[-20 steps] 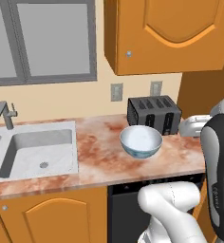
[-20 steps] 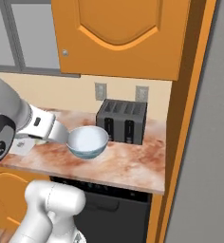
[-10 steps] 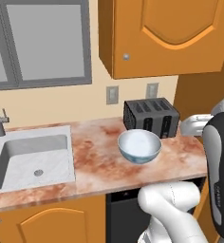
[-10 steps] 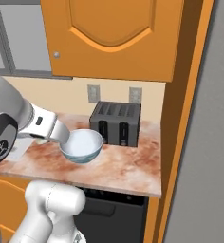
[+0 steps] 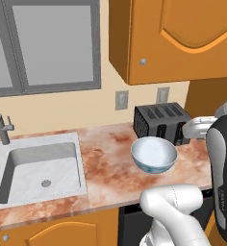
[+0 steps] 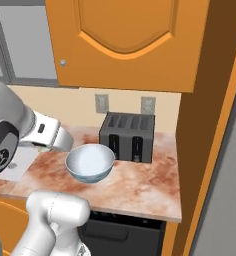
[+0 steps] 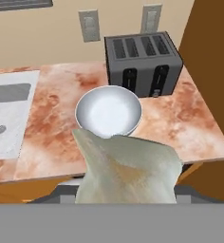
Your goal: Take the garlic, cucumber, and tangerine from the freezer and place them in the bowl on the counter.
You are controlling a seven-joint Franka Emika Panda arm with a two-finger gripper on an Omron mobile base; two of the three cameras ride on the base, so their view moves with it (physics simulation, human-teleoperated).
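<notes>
the small off-white garlic bulb with the pointed tip fills the lower middle of the hand view, huge and close up, sitting right where the gripper's tips would be, so the robot's two-finger gripper looks closed around it, jaws only as far apart as the bulb is wide. the fingers themselves are hidden behind the bulb.

just above the garlic in that view is the round deep bowl, white inside and pale blue-grey outside, with nothing in it. it stands on the pinkish-brown marbled stone counter right in front of a boxy dark grey four-slot toaster.

in the left base view the bowl is centre right, toaster behind it, and a pale steel sink basin is at lower left. orange wooden cabinets hang above.
</notes>
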